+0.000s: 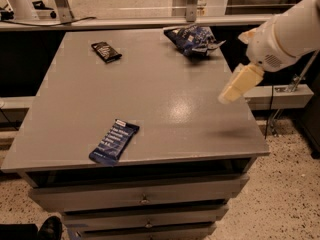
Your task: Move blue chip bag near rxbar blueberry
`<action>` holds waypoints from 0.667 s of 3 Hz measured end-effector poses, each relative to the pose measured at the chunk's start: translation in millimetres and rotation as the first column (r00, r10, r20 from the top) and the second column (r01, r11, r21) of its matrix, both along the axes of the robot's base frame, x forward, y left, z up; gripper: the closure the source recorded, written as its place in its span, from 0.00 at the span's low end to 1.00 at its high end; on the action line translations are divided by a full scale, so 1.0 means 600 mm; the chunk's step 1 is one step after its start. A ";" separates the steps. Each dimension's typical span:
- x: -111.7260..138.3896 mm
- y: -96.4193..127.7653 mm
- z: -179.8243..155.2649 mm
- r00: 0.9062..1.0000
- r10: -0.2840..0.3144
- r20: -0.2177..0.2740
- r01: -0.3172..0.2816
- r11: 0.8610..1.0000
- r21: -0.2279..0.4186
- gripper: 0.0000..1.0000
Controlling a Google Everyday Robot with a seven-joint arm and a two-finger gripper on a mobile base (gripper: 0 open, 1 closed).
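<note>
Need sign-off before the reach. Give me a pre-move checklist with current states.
1. Puffy dark-blue foil chip bag visible, at the far right of the grey table top: ok.
2. Slim flat blue bar wrapper visible, near the front left: ok.
3. Bag near bar: not ok, they lie at opposite corners.
4. Gripper on the bag: not ok, it hovers by the table's right edge, apart from the bag.
5. Small black bar wrapper off the bag-to-bar line: ok, far left.
</note>
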State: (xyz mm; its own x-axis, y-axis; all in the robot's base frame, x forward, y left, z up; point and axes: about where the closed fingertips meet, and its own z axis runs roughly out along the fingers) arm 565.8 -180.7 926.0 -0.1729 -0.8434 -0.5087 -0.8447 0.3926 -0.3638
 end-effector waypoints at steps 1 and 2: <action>0.110 0.036 -0.014 0.995 -0.024 0.092 0.013 0.993 0.115 0.00; 0.208 0.068 -0.012 0.984 -0.063 0.168 0.025 0.976 0.216 0.00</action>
State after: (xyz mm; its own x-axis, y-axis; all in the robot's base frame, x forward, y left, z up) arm 690.5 -140.2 919.1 -0.1011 -0.7064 -0.7006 -0.7566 0.5118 -0.4070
